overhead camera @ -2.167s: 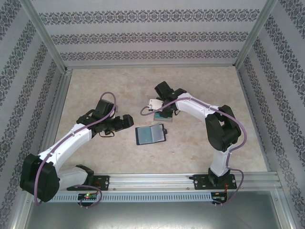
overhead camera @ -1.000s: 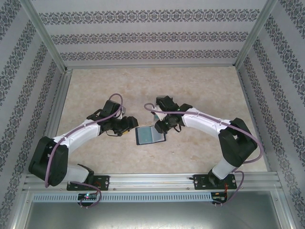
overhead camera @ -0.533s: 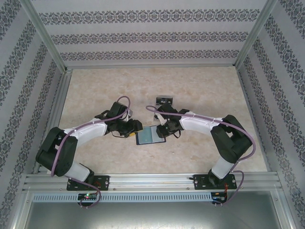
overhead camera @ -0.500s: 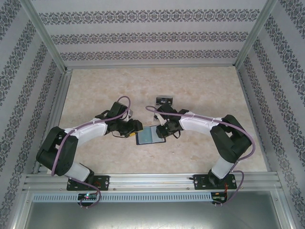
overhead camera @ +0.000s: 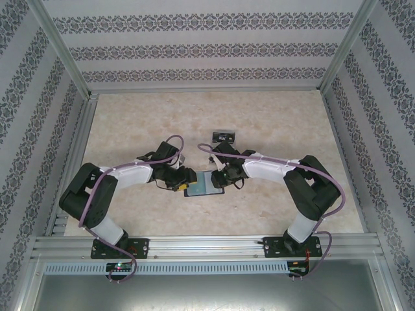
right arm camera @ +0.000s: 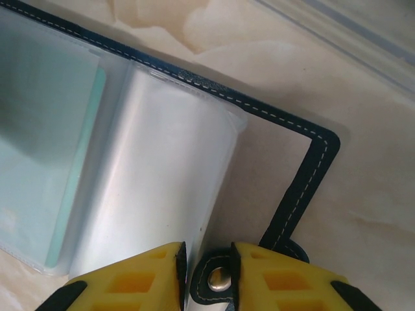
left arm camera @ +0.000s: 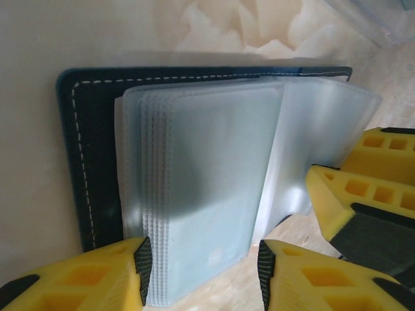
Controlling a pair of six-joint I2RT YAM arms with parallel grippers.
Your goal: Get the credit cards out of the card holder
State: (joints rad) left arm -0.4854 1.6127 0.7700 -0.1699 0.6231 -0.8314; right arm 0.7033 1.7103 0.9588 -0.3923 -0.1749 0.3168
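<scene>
The card holder [overhead camera: 205,184] lies open on the table between both arms. In the left wrist view its dark cover [left arm camera: 91,149] carries a stack of clear sleeves [left arm camera: 207,168] with a pale teal credit card showing through them. My left gripper [left arm camera: 202,280] is half open, its fingers either side of the stack's near edge. My right gripper [right arm camera: 206,269] is partly open around the holder's black clasp tab [right arm camera: 217,280] with its metal snap. A teal card [right arm camera: 39,162] sits in a sleeve at the left of the right wrist view. A dark card [overhead camera: 225,137] lies loose behind the holder.
Patterned walls and metal frame posts [overhead camera: 65,71] enclose the marble-look table [overhead camera: 279,116]. An aluminium rail [overhead camera: 207,245] runs along the near edge. The right gripper's yellow fingers [left arm camera: 363,188] reach in close beside the left gripper at the holder's right edge.
The right gripper left the dark card on the table, came down around the holder's clasp tab. The left gripper moved right up to the holder's sleeves.
</scene>
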